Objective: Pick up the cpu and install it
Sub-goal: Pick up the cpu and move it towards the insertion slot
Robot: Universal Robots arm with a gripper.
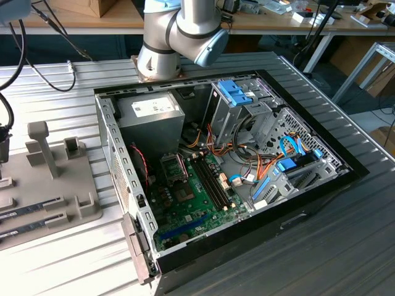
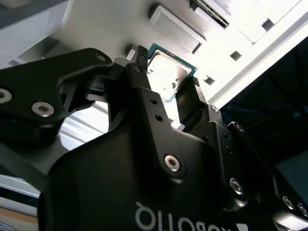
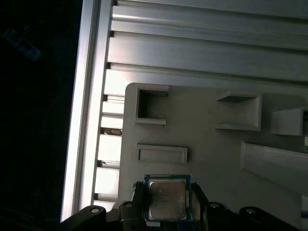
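**Step in hand: gripping the cpu.** In both wrist views the claw [image 3: 166, 208] has its two black fingers [image 2: 140, 96] closed on the cpu [image 3: 166, 198], one on each opposite edge, with the metal top exposed between them. The cpu is at the grey tray [image 3: 216, 154], near the tray's edge. Whether it has cleared the tray cannot be told.

**Good practice.**
- Grip by the green rim only.
- Hold the cpu flat and square to the fingers. A tilted cpu is likely to slip or catch on the tray's raised blocks.
- Apply light force, since the board rim is thin.

**Surface and room.** The tray lies on a ribbed metal desk [image 1: 74, 259], at the exterior view's left. The open case [image 1: 352, 169] is to its right, with the green board [image 1: 185, 206] inside. Wooden benches [image 1: 92, 24] and cables stand at the far side.
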